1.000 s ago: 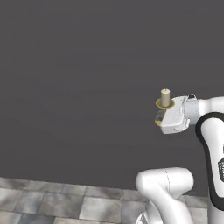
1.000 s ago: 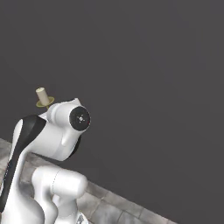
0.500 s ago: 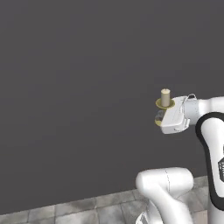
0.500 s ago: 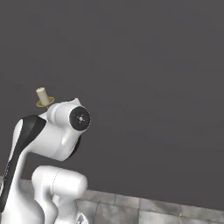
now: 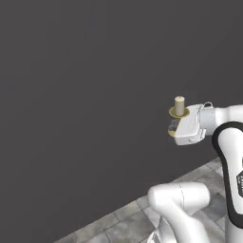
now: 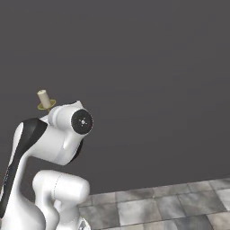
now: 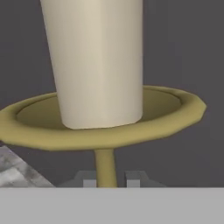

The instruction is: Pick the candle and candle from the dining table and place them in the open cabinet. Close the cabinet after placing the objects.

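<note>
A short, thick cream candle (image 5: 179, 105) stands upright on a wide brass dish with a thin stem. My gripper (image 5: 173, 125) is shut on that stem, chest-high in front of the arm. In the hand view the candle (image 7: 98, 61) rises large above its dish (image 7: 175, 109), and the stem runs down between the two finger tips of the gripper (image 7: 106, 179). From the right base view the candle (image 6: 43, 98) pokes up behind the arm's wrist, which hides the fingers. The dining table and the cabinet are out of view.
A plain dark grey wall (image 5: 85, 95) spans the background. Grey stone floor tiles (image 6: 170, 206) run along the bottom; the floor (image 5: 118, 228) slants up to the right in the left base view.
The whole background has shifted, the floor edge tilting and moving in both base views, so the base has moved. The arm keeps its pose with the candle in the gripper.
</note>
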Robot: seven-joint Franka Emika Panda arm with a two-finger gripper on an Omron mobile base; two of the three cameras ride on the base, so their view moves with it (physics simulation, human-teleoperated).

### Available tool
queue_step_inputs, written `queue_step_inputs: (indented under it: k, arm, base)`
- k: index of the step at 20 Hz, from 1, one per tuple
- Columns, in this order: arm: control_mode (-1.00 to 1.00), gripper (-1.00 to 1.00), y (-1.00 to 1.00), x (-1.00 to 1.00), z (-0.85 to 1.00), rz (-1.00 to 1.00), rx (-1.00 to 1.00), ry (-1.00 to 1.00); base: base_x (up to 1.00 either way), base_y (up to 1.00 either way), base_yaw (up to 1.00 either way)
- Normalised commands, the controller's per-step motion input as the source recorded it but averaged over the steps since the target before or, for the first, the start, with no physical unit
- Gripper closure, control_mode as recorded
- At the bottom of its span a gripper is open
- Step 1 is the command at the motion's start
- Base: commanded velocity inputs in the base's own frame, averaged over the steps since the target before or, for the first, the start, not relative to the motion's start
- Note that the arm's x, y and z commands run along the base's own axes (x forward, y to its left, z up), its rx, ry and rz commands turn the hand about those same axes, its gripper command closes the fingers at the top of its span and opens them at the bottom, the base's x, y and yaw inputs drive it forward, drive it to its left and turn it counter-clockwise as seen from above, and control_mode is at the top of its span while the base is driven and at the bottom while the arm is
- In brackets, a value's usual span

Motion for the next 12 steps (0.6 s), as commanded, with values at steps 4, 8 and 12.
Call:
queue_step_inputs:
  k: [4, 8, 12]
  arm:
    - [1.0, 1.0, 0.0, 0.0, 0.0, 0.0, 0.0, 0.0]
    - [1.0, 1.0, 0.0, 0.0, 0.0, 0.0, 0.0, 0.0]
    - [1.0, 1.0, 0.0, 0.0, 0.0, 0.0, 0.0, 0.0]
  base:
    - [-0.11, 0.0, -0.52]
    - [-0.09, 0.0, -0.52]
    - [-0.02, 0.0, -0.51]
